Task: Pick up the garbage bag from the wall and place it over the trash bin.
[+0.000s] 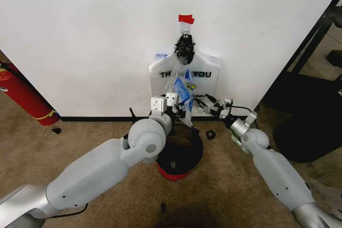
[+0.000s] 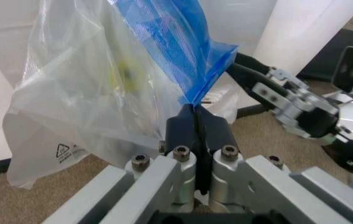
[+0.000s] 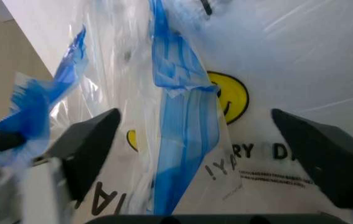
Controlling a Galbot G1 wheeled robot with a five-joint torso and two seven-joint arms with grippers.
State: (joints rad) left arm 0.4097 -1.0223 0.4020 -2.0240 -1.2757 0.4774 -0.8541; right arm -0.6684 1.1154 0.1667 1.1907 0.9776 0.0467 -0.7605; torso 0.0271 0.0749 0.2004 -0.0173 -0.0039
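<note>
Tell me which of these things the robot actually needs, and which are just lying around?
Needed:
- crinkly translucent white garbage bag with blue handles, pinched by the left gripper
- small round black mesh trash bin with red base
- open right gripper facing the bag

Lying about:
- red cylinder by the wall
- flat bundle of printed bags on the wall

crinkly translucent white plastic garbage bag [image 1: 180, 90] hangs against plain white wall [image 1: 96, 36], above round black mesh trash bin [image 1: 180, 157]; left gripper [image 1: 172, 101] beside bag, right gripper [image 1: 202, 100] right of it.
</note>
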